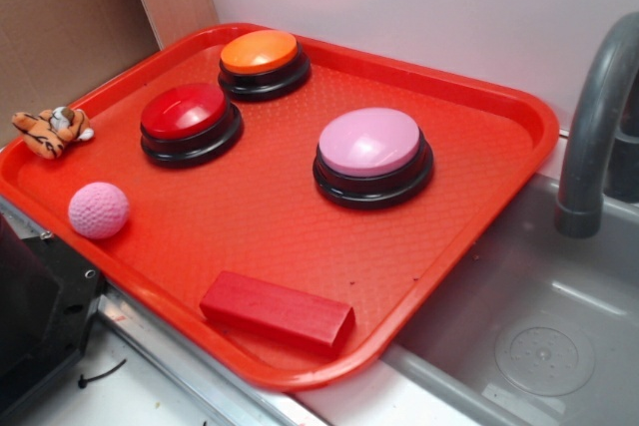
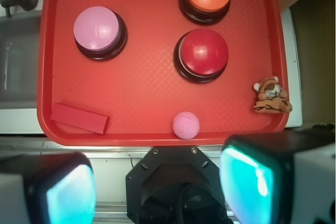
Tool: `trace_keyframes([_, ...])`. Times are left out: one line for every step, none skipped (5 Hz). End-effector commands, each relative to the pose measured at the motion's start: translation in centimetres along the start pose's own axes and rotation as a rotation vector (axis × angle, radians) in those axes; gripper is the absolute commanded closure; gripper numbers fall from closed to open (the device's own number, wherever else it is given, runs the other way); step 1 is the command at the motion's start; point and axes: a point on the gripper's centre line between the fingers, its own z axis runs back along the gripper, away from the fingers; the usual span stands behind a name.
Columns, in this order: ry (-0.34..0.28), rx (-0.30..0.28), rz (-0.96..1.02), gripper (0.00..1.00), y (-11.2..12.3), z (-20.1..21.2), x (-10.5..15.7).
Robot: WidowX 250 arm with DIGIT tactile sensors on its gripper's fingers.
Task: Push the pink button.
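Your target, the large round pink button (image 1: 370,142) with its glossy pale lilac dome on a black base, sits on the textured red plastic tray (image 1: 479,97), on the side nearest the grey sink and faucet (image 1: 591,137). Judge it as rigid, smooth plastic: the dome looks slippery, so press straight down on the middle of the top rather than the sloping edge, where a fingertip could skid off; nothing needs gripping. The red-topped button (image 1: 186,112) and orange-topped button (image 1: 260,51) stand well apart from it, as do the dimpled pink ball (image 1: 98,210), the red rectangular block (image 1: 277,310) and the small tiger toy (image 1: 52,131). The gripper (image 2: 157,187) hangs high over the tray's near edge, its fingers (image 2: 247,182) spread wide apart, though they are blurred and cropped in the wrist view, and the exterior view shows no arm.
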Motion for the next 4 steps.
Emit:
trace_keyframes([0.0, 0.0, 0.0, 0.0, 0.0, 0.0, 0.0])
trace_keyframes([0.039, -0.016, -0.248, 0.0, -4.0, -4.0, 4.6])
trace_keyframes([0.044, 0.038, -0.32, 0.0, -7.7, -8.0, 8.9])
trace_keyframes([0.008, 0.049, -0.347, 0.0, -8.7, -10.7, 12.8])
